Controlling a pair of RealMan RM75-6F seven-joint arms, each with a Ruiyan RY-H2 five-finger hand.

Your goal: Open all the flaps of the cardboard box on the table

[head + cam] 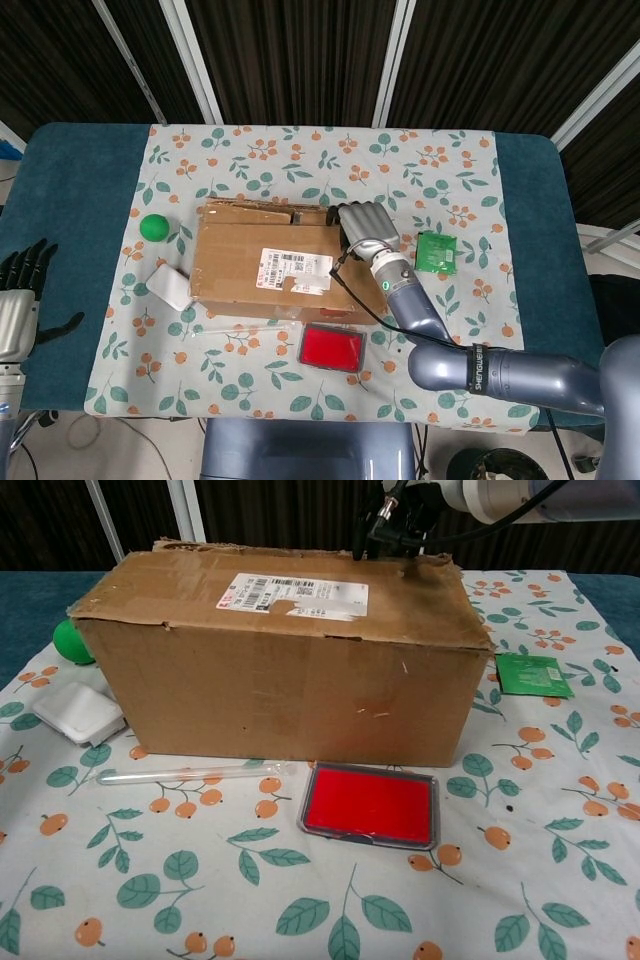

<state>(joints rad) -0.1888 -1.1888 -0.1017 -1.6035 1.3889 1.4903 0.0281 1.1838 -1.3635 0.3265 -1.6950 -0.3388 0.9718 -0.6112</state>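
Note:
The brown cardboard box (pixel 265 265) lies mid-table with a shipping label on top; in the chest view the box (pixel 280 670) fills the middle and its top flaps lie flat. My right hand (pixel 364 226) rests on the box's top at the far right corner with fingers curled down; the dark fingertips (pixel 385 535) touch the top there. Whether they hook a flap edge is hidden. My left hand (pixel 22 272) hovers off the table's left edge, fingers spread, holding nothing.
A green ball (pixel 153 226) and a white pad (pixel 170 286) sit left of the box. A clear tube (pixel 190 772) and a red case (pixel 370 805) lie in front of it. A green packet (pixel 436 251) lies to the right.

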